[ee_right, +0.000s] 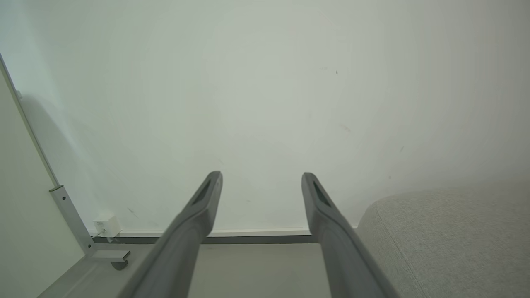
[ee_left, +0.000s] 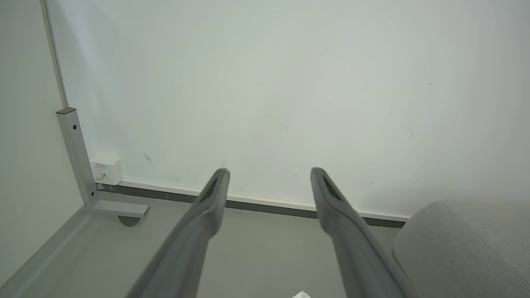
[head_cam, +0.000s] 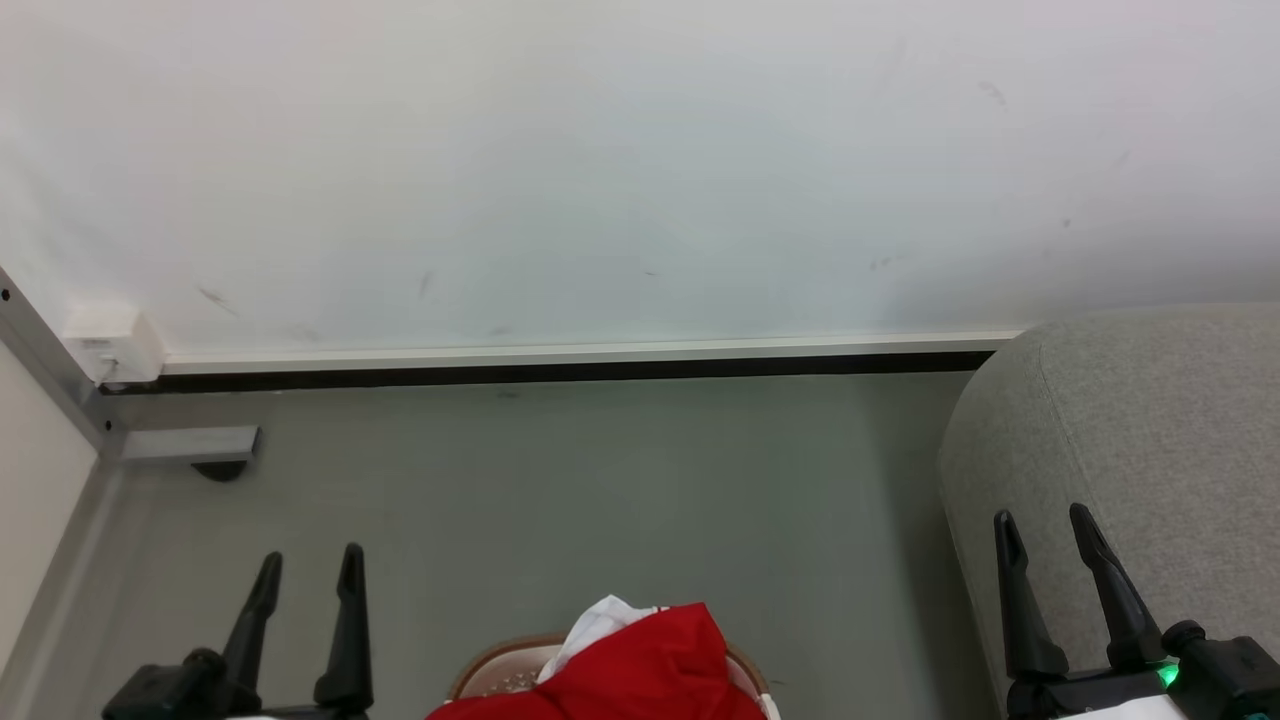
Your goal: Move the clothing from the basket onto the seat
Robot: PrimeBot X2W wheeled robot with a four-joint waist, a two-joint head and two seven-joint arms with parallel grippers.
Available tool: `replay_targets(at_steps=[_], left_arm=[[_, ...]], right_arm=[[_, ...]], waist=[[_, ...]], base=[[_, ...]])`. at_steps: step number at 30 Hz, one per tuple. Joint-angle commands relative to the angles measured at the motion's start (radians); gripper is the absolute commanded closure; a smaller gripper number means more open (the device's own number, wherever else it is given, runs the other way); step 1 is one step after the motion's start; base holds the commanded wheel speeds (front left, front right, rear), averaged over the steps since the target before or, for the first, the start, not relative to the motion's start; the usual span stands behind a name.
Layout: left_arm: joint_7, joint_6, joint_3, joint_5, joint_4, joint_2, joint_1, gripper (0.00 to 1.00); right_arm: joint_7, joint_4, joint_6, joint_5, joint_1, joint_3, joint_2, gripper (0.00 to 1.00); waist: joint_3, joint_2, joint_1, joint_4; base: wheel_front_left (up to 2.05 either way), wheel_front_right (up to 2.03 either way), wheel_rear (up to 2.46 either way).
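Head view, grey floor (head_cam: 600, 480), white wall (head_cam: 600, 150), seat (head_cam: 1160, 420)

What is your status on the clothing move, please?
Open and empty: left claw, right claw. Red clothing heaped in basket, untouched. Grey seat to the right, no obstacle seen between.

1. The clothing (head_cam: 640, 670) is bright red fabric with a white fold and a thin white stripe at its top. It is heaped in the basket and rises above the rim, near and central.
2. The basket (head_cam: 478, 665) is white and perforated with a brown rim, standing on the floor, partly cut off at the near edge.
3. The seat (head_cam: 1150, 430) is light grey woven fabric with a rounded corner, on the right, apart from the basket.
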Motion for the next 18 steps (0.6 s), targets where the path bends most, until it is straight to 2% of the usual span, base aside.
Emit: replay_targets(at_steps=[1,18], left_arm=[[0.000,0.000,0.006,0.022,-0.010,-0.006,0.020,0.00],[-0.001,-0.058,0.045,0.062,0.022,-0.063,0.023,0.00]], right_arm=[[0.001,-0.004,-0.002,0.010,0.012,-0.001,-0.002,0.00],[0.001,0.016,-0.002,-0.016,-0.015,0.012,-0.002,0.00]], waist=[[0.001,-0.0001,0.0002,-0.002],[0.016,-0.0001,0.0002,-0.021]], base=[[0.00,0.00,0.00],[0.00,0.00,0.00]])
